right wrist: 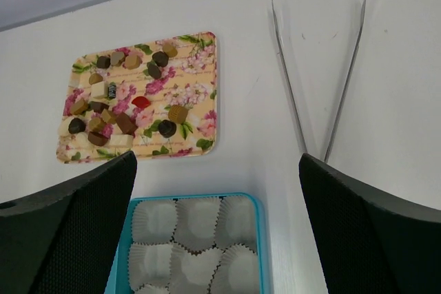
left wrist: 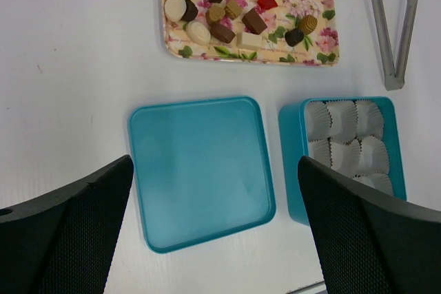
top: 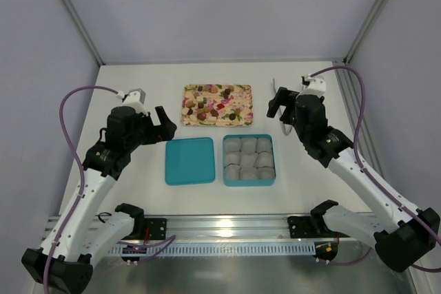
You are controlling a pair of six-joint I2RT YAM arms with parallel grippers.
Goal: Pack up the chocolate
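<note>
The chocolate [top: 207, 105] is several small brown, cream and red pieces lying on the pink-and-cream flowered tray [top: 238, 116] at the table's middle back. It also shows in the left wrist view [left wrist: 224, 12] and the right wrist view [right wrist: 124, 111]. A teal box [top: 249, 137] holding empty grey-white crinkled cups [top: 248, 160] stands in front of the tray. My left gripper [top: 164, 125] is open and empty, above the table left of the tray. My right gripper [top: 278, 107] is open and empty, right of the tray.
The teal lid [top: 189, 160] lies flat left of the box, below my left gripper [left wrist: 215, 170]. Metal tongs [right wrist: 289, 80] lie on the table right of the tray, beyond my right gripper [right wrist: 218, 170]. White walls enclose the table.
</note>
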